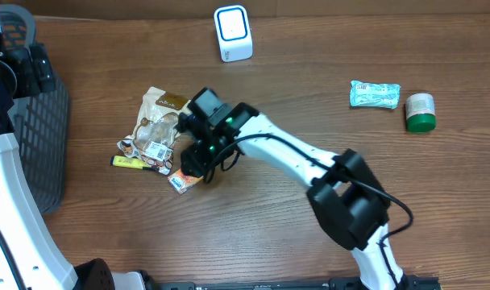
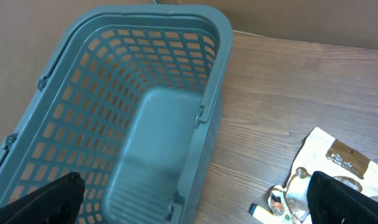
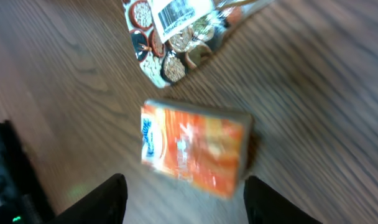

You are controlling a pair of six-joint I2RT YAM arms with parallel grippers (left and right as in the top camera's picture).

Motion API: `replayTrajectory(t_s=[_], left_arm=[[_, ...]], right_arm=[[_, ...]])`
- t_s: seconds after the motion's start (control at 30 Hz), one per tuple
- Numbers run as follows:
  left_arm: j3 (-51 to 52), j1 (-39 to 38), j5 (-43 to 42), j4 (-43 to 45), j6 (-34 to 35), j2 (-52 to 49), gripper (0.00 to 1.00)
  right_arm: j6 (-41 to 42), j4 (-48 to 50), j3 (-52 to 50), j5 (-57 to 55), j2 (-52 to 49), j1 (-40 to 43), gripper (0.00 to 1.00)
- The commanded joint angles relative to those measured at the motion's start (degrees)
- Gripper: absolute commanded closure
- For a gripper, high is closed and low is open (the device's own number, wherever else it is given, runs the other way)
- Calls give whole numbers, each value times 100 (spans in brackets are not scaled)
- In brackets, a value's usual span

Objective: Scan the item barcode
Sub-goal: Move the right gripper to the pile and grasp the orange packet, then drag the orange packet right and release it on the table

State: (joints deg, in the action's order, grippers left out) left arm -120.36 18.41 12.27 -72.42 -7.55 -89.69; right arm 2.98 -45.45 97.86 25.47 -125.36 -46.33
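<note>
Black right jaws stand apart; we see a flat, rectangular orange packet point(image 3: 195, 149) lying blurred between them on the wood-grain bench point(image 3: 313, 93), beside a glossy printed pouch point(image 3: 167, 59) bearing a barcode label point(image 3: 176, 9). Our left jaws gape above a grey lattice basket point(image 2: 114, 74).

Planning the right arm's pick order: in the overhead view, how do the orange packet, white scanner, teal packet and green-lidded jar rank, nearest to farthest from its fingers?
1. orange packet, just under the right fingers.
2. white scanner, at the far edge.
3. teal packet, off to the right.
4. green-lidded jar, farther right again.
</note>
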Motion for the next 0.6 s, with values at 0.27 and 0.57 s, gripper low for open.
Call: replayTrajectory(t_s=[0.27,0.57], left_arm=[[-28,-7,13,4,-81,-37,0],[-28,-7,15,2,-81,-37,0]], right_arm=[[-151,367,-37,-120,-695,-87,57],[-107,179,44,-140,-673,7,74]])
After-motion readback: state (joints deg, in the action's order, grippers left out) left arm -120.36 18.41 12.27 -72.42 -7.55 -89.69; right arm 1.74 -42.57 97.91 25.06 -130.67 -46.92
